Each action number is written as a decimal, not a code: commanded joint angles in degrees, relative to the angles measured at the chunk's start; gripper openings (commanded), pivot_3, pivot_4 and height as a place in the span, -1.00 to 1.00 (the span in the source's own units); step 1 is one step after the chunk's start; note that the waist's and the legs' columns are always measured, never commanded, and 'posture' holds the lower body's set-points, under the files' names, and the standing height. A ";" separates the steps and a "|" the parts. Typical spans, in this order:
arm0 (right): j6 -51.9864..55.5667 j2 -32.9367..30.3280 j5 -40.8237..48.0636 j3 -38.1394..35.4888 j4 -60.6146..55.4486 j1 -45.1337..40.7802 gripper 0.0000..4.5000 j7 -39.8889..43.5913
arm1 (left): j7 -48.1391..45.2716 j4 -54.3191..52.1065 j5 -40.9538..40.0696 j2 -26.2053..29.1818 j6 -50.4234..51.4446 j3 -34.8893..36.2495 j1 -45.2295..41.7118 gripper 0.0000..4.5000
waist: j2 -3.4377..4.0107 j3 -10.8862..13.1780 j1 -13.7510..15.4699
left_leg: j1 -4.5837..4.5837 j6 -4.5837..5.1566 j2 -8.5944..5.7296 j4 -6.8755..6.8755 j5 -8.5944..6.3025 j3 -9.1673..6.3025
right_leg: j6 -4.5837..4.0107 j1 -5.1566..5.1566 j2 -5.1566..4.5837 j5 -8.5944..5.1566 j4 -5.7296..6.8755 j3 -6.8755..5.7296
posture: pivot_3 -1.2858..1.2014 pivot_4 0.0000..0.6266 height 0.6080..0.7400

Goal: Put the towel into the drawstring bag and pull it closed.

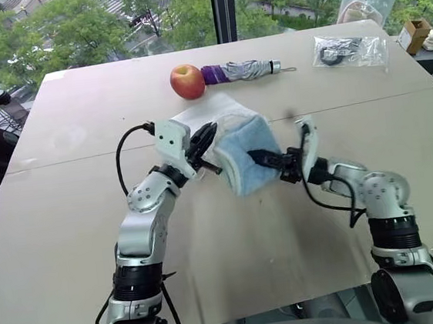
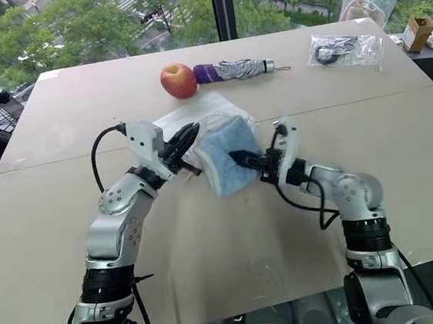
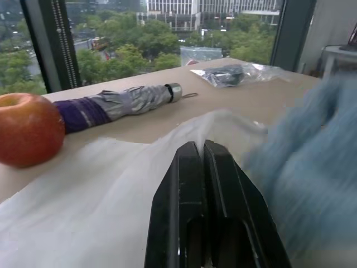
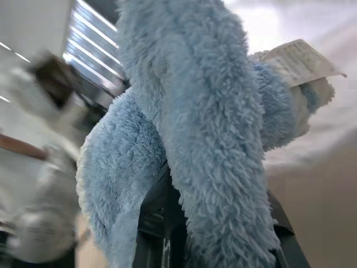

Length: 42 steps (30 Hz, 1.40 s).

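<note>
table (image 1: 68, 224): I see the work happening mid-table; apple (image 1: 187, 81) and folded umbrella (image 1: 244, 70) sit just behind it, clear plastic bag (image 1: 349, 50) well apart at the far right.
drawstring bag (image 1: 208, 115): thin white pouch, lying between the apple and my two tools, near edge lifted on the left side. I can't tell how wide the mouth stands.
towel (image 1: 248, 157): light-blue, bunched, held up off the table between the tools, right at the bag's near edge. Not clearly inside yet, by my read.
left tool (image 1: 205, 142): fingers pressed together; in the left wrist view white bag fabric lies around them, so I judge it pinches the bag edge.
right tool (image 1: 266, 158): nearly shut, clamped on the towel; the fluff drapes over its fingers in the right wrist view.
risk 1: pushing the towel could shove the whole bag toward the apple, as only one edge is pinned.
risk 2: thin fabric may slip from the left pinch, collapsing the mouth.
risk 3: pile may snag my right fingers on release, dragging the towel back out.
</note>
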 commanded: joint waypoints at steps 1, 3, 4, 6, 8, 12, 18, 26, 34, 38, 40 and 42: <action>-4.79 -0.39 -4.31 4.35 -0.29 -1.46 -0.98 2.51 | -0.34 -4.25 -2.05 -0.25 1.33 -0.13 -0.72 -1.00 | 0.00 0.00 0.00 | -0.01 0.00 0.00 0.00 0.00 0.00 | 0.00 -0.01 0.00 0.00 0.00 0.00 | 0.03 -0.52 1.00; -5.53 0.45 -4.44 4.25 0.45 -1.93 -0.98 2.86 | -0.59 -5.02 -2.42 -0.17 2.03 -0.54 -0.45 -1.00 | 0.00 0.00 -0.02 | -0.01 -0.01 0.00 0.00 0.00 0.00 | 0.00 -0.01 0.01 0.00 0.01 0.01 | 0.03 -0.52 1.00; -5.99 0.70 -4.85 4.73 0.69 -2.34 -0.98 3.36 | -1.31 -5.85 -3.11 0.03 2.65 -0.93 0.08 -1.00 | 0.00 0.00 -0.01 | 0.00 -0.01 0.00 0.00 0.00 0.00 | 0.00 -0.01 0.01 0.00 0.02 0.02 | 0.03 -0.52 1.00; -7.40 1.29 -6.48 6.31 1.53 -3.14 -0.98 4.00 | -3.34 -7.04 -3.95 1.09 3.52 -1.70 1.10 -1.00 | 0.00 0.00 -0.08 | 0.00 -0.01 0.00 0.01 0.01 0.01 | 0.00 -0.01 0.02 0.00 0.02 0.04 | 0.03 -0.52 1.00; -7.75 2.45 -7.07 6.67 2.55 -3.93 -0.98 3.82 | -4.89 -7.91 -4.81 1.94 4.42 -2.08 1.82 -1.00 | 0.00 0.00 -0.12 | 0.01 -0.01 0.00 0.01 0.00 0.02 | 0.00 -0.01 0.03 0.00 0.03 0.05 | 0.03 -0.52 1.00; -7.09 8.65 -4.04 0.03 7.19 -6.98 -0.98 -2.99 | -7.38 -10.91 -7.07 3.54 6.78 -3.14 4.45 -1.00 | 0.05 0.03 -0.03 | 0.02 -0.01 0.04 0.00 0.00 0.00 | -0.01 -0.02 0.07 0.00 0.07 0.05 | 0.03 -0.52 1.00; -6.66 22.16 12.56 -18.26 10.52 -11.73 -0.98 -17.23 | -5.82 -9.94 -5.97 3.20 7.19 -3.36 5.12 -1.00 | 0.21 0.12 0.29 | 0.00 -0.05 0.06 -0.01 0.02 -0.05 | -0.11 -0.18 0.15 0.05 0.27 0.16 | 0.03 -0.52 1.00; -12.39 30.18 27.42 -20.27 10.82 -12.71 -0.66 -34.49 | -5.26 -6.66 -4.61 1.08 6.14 -5.35 1.62 -1.00 | 0.32 0.18 -0.58 | 0.04 -0.03 0.06 -0.10 0.02 0.07 | -0.12 -0.24 0.16 0.05 0.35 0.28 | 0.03 -0.52 1.00; -13.30 17.10 14.52 -6.88 8.22 -6.63 0.39 -30.82 | -1.44 -3.08 -4.39 -1.00 4.80 -0.85 -1.43 -1.00 | 0.32 0.16 -1.58 | 0.04 -0.02 0.12 -0.17 0.02 0.41 | -0.12 -0.57 0.23 0.05 0.68 0.64 | 0.03 -0.52 1.00; -11.15 7.15 6.02 1.54 3.51 -3.27 0.39 -22.80 | 1.65 -1.17 -6.15 -2.80 4.86 2.66 -3.74 -1.00 | 0.33 0.16 -1.14 | -0.03 -0.01 0.11 -0.07 0.01 0.36 | -0.12 -0.56 0.26 0.05 0.68 0.59 | 0.03 -0.52 1.00; -12.01 4.20 2.97 4.44 1.50 -2.40 0.39 -19.22 | 2.48 -0.75 -6.78 -3.74 5.08 3.69 -4.33 -1.00 | 0.32 0.16 -1.12 | -0.15 -0.02 0.07 0.12 0.02 0.35 | -0.10 -0.56 0.23 0.05 0.65 0.57 | 0.03 -0.52 1.00; -12.22 1.80 1.95 6.03 -1.52 -1.34 0.39 -15.07 | 2.67 -0.22 -6.37 -3.79 4.88 3.82 -4.51 -1.00 | 0.32 0.15 -1.22 | -0.20 -0.02 0.05 0.22 0.02 0.35 | -0.08 -0.56 0.21 0.06 0.65 0.57 | 0.03 -0.52 1.00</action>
